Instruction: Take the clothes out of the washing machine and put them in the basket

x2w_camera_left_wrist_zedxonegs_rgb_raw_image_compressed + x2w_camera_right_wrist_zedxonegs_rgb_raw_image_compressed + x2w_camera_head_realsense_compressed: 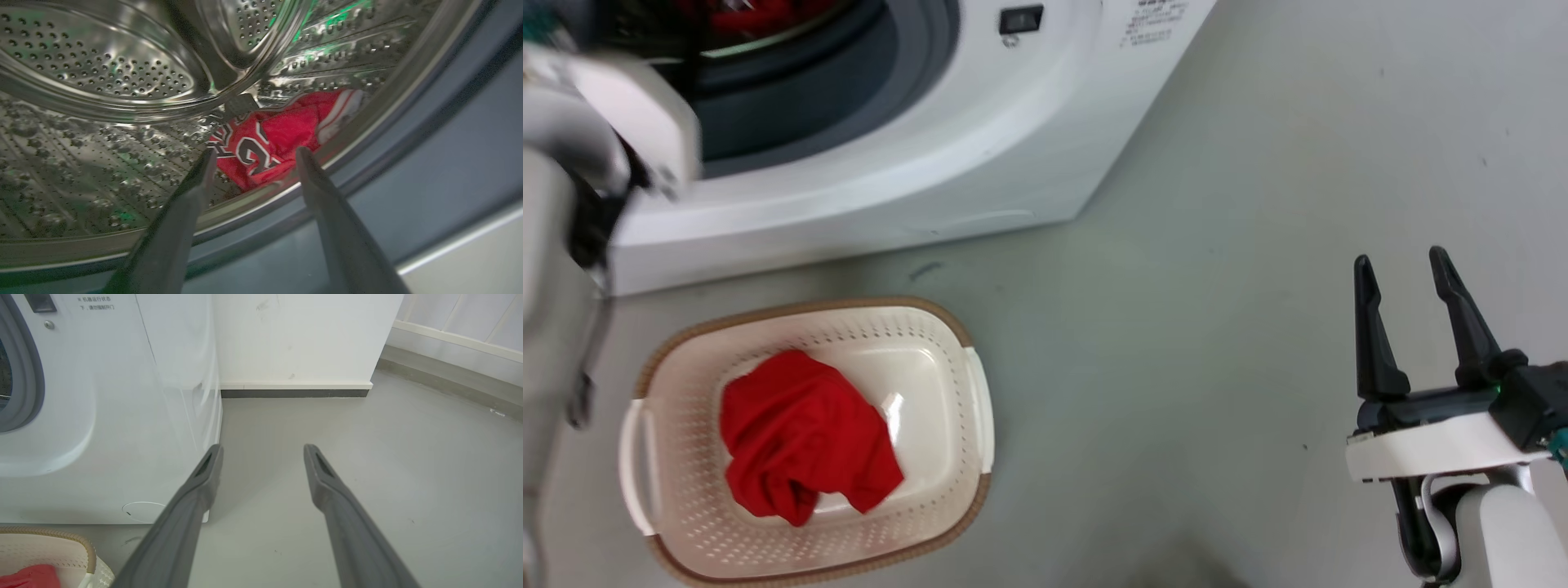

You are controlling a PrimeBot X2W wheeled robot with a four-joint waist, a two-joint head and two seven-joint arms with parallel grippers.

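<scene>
Beyond the tips of the left end effector (256, 152), the red jersey (282, 126) lies crumpled on the low part of the perforated steel drum (102, 73), close to the drum's front lip. Its black-and-white numerals face the wrist camera, and a white-trimmed edge shows on the side of the right-hand finger. The two dark fingers are spread wide with nothing between them. They point into the opening over the grey rubber ring (429, 163), and I cannot tell whether either tip touches the cloth. In the head view a pale, blurred forearm (564, 204) reaches toward the mouth of the washing machine (890, 180), where a patch of red shows deep inside.

Well apart from that arm, the right end effector (1401, 257) hangs over the bare grey floor (1217, 286) with its fingers parted and empty. Off its left finger stand the machine's white front and side, and ahead of it a white wall (294, 339) meets the floor.

Left of the right end effector and nearer the robot than the machine, the basket (809, 306) sits on the floor just before the machine's front. The plain red garment (800, 441) lies bunched inside it, toward the basket's left half, with bare cream bottom showing beside it.
</scene>
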